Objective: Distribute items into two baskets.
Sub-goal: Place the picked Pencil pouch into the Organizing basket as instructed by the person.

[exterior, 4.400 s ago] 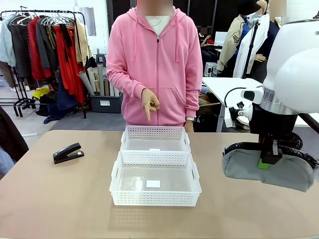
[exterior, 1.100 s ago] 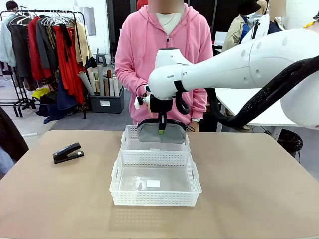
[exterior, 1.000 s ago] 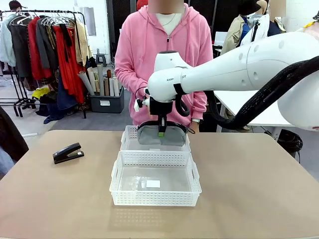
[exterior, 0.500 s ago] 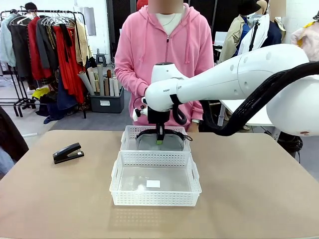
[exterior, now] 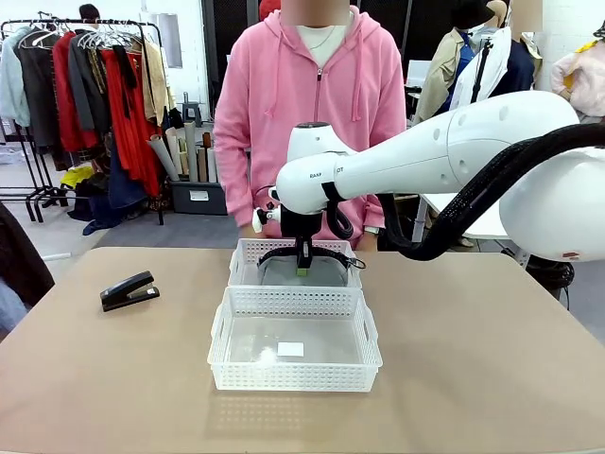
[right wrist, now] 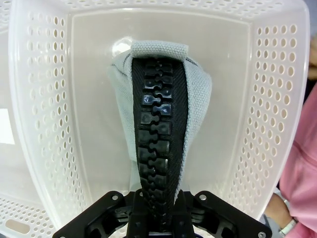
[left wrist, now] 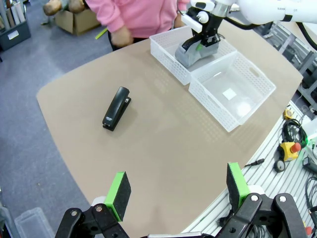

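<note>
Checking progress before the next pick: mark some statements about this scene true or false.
1. The right end effector is shut on the pouch. True.
2. The stapler lies on the table, left of the near basket. True.
3. The pouch is in the near basket. False: it is in the far basket.
4. The left end effector grips the stapler. False: it is open, above the table, apart from the stapler.

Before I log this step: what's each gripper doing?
Left gripper: open, empty.
Right gripper: shut on the pouch, in the far basket.
</note>
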Robot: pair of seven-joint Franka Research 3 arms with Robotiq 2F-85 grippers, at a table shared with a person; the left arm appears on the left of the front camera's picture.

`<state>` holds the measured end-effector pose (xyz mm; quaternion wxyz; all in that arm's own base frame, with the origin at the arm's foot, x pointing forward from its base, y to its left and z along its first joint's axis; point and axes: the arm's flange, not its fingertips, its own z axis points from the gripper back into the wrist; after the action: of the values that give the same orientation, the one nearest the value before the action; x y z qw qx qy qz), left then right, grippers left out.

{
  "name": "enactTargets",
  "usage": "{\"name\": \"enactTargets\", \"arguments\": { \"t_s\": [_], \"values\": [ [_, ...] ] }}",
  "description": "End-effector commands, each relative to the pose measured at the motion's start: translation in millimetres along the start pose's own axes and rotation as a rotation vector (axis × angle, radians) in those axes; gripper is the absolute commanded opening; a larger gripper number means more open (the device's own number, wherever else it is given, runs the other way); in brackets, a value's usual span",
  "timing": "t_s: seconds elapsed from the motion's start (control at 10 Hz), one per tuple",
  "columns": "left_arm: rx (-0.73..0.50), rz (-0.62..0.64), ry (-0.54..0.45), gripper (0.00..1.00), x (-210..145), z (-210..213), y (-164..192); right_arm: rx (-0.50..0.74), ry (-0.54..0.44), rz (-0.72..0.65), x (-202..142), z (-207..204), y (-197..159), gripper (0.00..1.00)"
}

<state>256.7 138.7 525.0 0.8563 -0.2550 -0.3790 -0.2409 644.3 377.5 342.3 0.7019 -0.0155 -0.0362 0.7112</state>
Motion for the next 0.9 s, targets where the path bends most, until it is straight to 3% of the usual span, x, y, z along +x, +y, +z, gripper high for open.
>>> {"name": "enactTargets", "arguments": {
  "t_s": [0.0, 0.1, 0.6, 0.8],
  "values": [
    [-0.006, -0.003, -0.007, 1.00, 0, 0, -1, 0.007, -0.042, 0.040, 4, 7, -9, 0.00],
    [-0.006, -0.003, -0.007, 1.00, 0, 0, -1, 0.018, -0.052, 0.056, 4, 10, -7, 0.11],
    [-0.006, -0.003, -0.007, 1.00, 0, 0, -1, -0.027, -0.063, 0.026, 1, 19, -3, 1.00],
    [-0.006, -0.003, -0.007, 1.00, 0, 0, -1, -0.021, -0.068, -0.019, -4, 36, 5, 1.00]
  ]
}}
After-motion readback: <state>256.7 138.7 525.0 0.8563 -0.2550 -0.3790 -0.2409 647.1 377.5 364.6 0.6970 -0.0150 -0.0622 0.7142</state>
